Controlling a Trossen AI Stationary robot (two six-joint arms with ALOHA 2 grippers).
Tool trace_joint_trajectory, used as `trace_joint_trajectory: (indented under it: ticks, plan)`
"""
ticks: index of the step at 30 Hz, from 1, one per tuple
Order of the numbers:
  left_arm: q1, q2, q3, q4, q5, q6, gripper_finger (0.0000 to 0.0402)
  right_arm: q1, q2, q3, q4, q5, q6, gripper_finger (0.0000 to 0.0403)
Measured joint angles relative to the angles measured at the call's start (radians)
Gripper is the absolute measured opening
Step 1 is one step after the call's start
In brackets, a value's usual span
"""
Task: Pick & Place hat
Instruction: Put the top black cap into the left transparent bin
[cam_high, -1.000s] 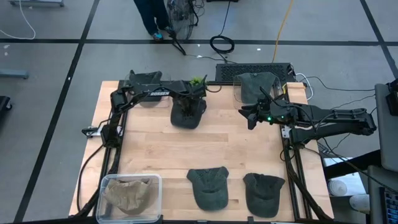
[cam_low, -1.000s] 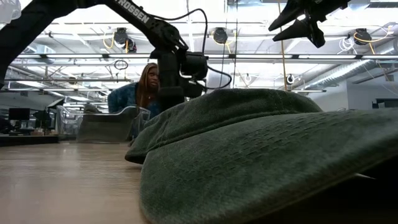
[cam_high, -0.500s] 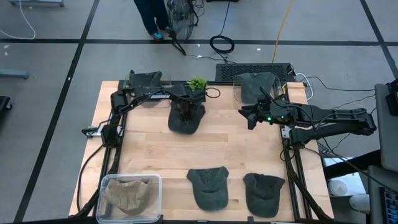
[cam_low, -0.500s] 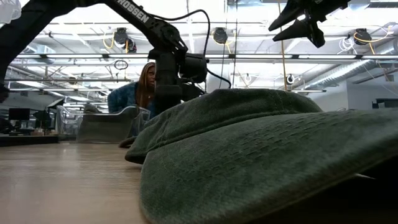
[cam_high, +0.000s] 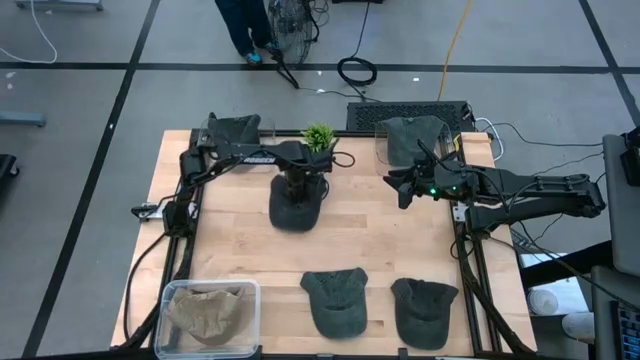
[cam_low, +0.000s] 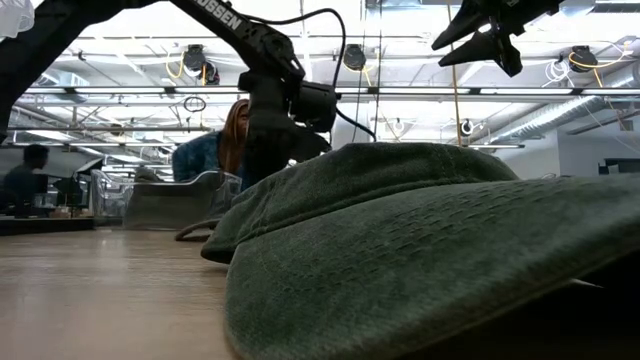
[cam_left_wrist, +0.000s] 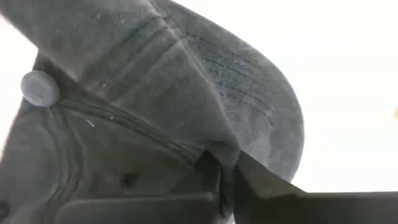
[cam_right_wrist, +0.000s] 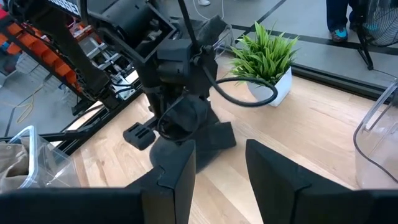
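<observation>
A pale wooden tabletop (cam_high: 240, 250) is stretching across the room, with two dark arms reaching in from its sides. Five dark caps are lying on it, and a clear bin (cam_high: 208, 318) of tan cloth is sitting at a near corner. A small green plant (cam_high: 318, 135) is standing at the far edge. The left hand (cam_high: 296, 187) is pinching the crown fabric of the dark green hat (cam_high: 296, 208) near the tabletop's middle, its fingers clamped together on a fold. The hat is looking soft, light and floppy, likely to sag and swing when carried; the stiffer brim or a crown seam is offering the surest hold. The right hand (cam_high: 404, 187) is hovering near the far right, fingers apart, holding nothing.
</observation>
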Motion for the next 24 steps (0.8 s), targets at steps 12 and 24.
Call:
trace_joint_trajectory:
  ticks: [12,24]
  plan:
    - [0.034,-0.121,0.168,-0.254,-0.081,0.028,0.0007,0.000,0.000,0.000,-0.003,0.000,0.007,0.0130]
    - [0.059,-0.437,0.183,-0.230,-0.533,-0.027,0.0009,0.002,0.000,-0.001,-0.006,-0.001,-0.006,0.0130]
